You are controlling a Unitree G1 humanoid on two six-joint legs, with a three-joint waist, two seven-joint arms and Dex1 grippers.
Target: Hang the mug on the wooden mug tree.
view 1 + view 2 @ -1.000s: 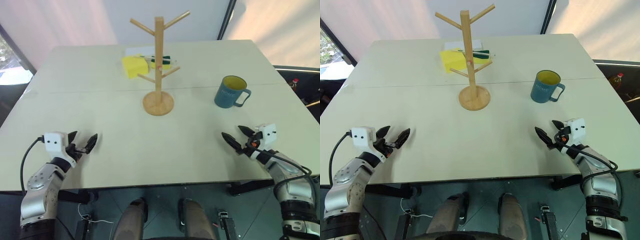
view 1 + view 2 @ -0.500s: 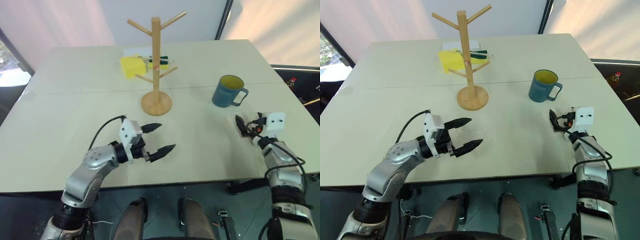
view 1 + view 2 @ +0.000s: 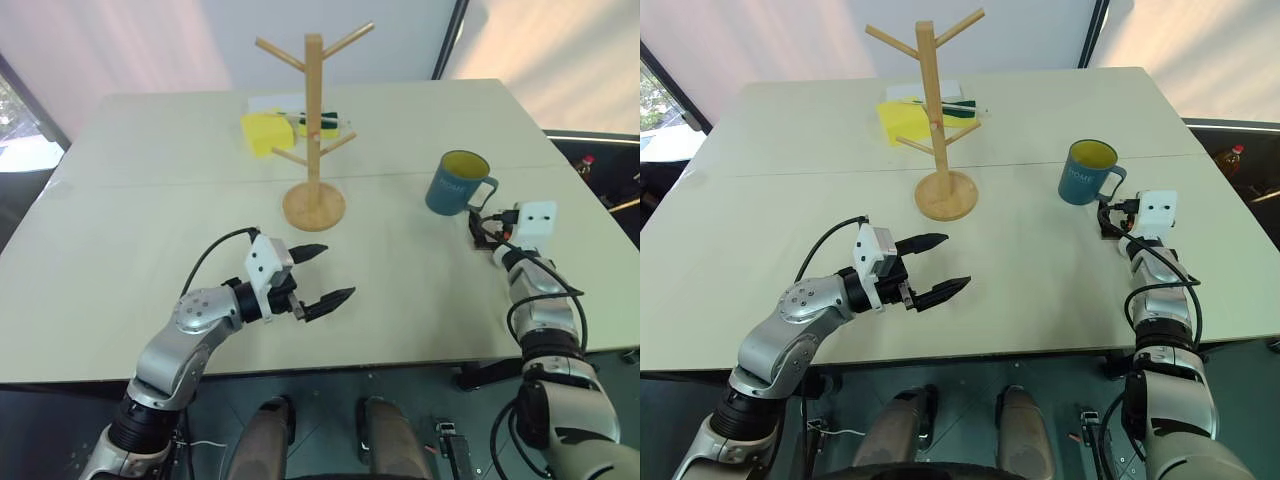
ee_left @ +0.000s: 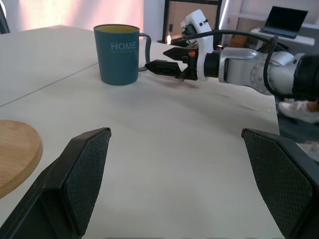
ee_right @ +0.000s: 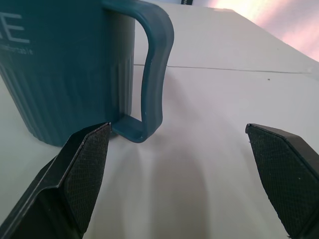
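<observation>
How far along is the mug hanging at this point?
Nothing is finished: the mug stands upright on the table, apart from the wooden mug tree, whose pegs are bare. In hand: the right end effector sits open and level just short of the mug's handle, not touching it. The left end effector hovers open near the tree's base. Left: grasp, lift, carry over, hook the handle on a peg.
</observation>
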